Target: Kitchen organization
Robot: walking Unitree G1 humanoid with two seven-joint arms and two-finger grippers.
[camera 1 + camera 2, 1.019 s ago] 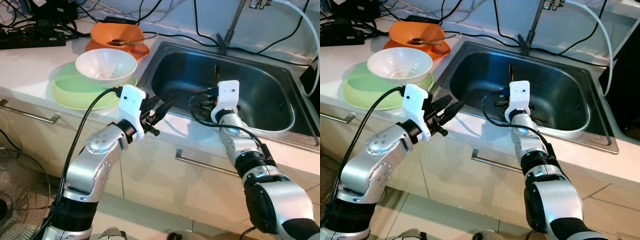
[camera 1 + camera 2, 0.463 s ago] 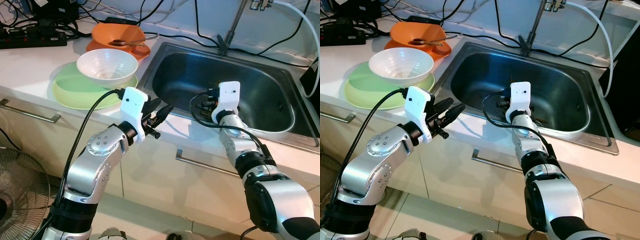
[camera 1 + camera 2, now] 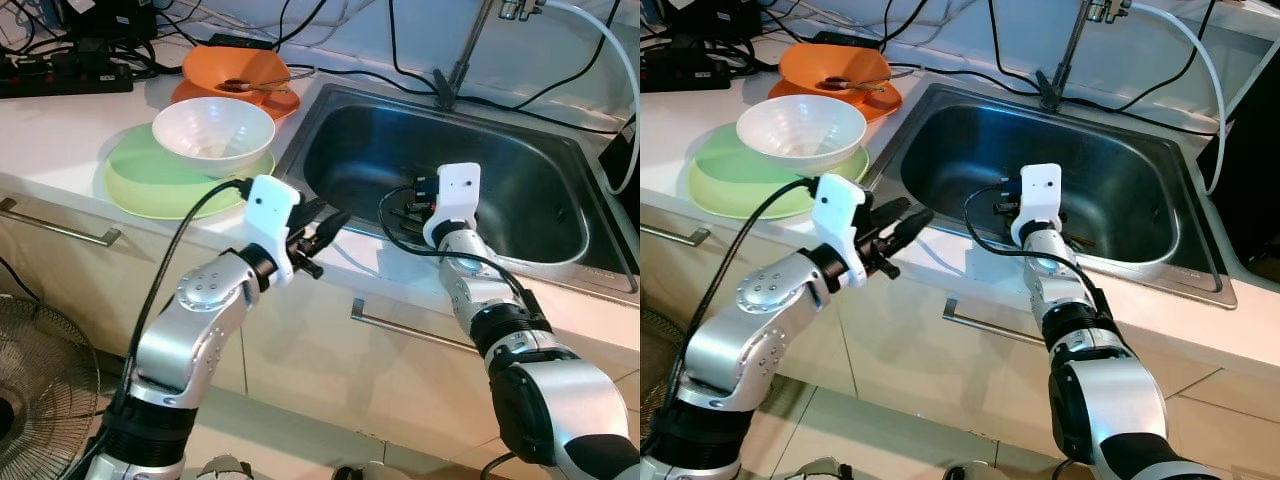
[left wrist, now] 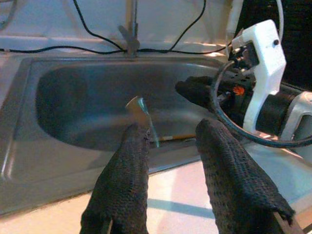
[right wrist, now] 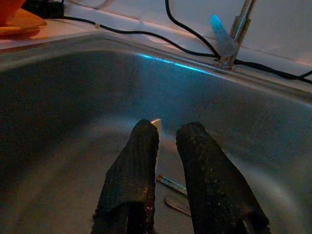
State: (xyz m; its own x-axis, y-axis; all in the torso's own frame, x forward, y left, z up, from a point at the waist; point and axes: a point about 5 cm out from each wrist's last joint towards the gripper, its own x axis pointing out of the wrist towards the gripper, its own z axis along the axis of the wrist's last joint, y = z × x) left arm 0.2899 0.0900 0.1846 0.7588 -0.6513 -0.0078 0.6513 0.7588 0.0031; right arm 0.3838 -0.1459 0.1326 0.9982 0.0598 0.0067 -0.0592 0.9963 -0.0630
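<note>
Left eye view: a white counter (image 3: 60, 120) runs beside a steel sink (image 3: 560, 215), with cabinet fronts and bar handles below.
Left gripper: the left gripper (image 3: 322, 228) hovers over the counter's front edge at the sink's near-left corner, pointing toward the basin; its two black fingers (image 4: 122, 180) are spread apart with nothing between them.
Right gripper: the right gripper (image 5: 165, 141) points about level over the sink, above its rim; its fingers (image 5: 131, 170) stand slightly parted and grasp nothing.
Utensils: thin utensils (image 5: 171, 184) lie on the sink floor just beyond the right gripper's fingertips; a spoon-like piece (image 4: 140, 111) with a long handle shows in the basin between the two grippers in the left wrist view. What kind each one is cannot be told.
White bowl: a white bowl (image 3: 214, 133) sits upright on a light green plate (image 3: 135, 178) on the counter, to the left of the sink.
Orange dishes: an orange bowl (image 3: 235, 68) rests on an orange plate (image 3: 280, 101) further back, with a spoon (image 3: 262, 85) lying across it.
Tap: a faucet (image 3: 465, 55) rises behind the sink's rear rim.
Cables: black cables (image 3: 400, 72) trail along the back of the counter and a power strip (image 3: 60, 78) lies at the far left.
Floor: a fan grille (image 3: 30, 390) stands on the floor at the lower left.
</note>
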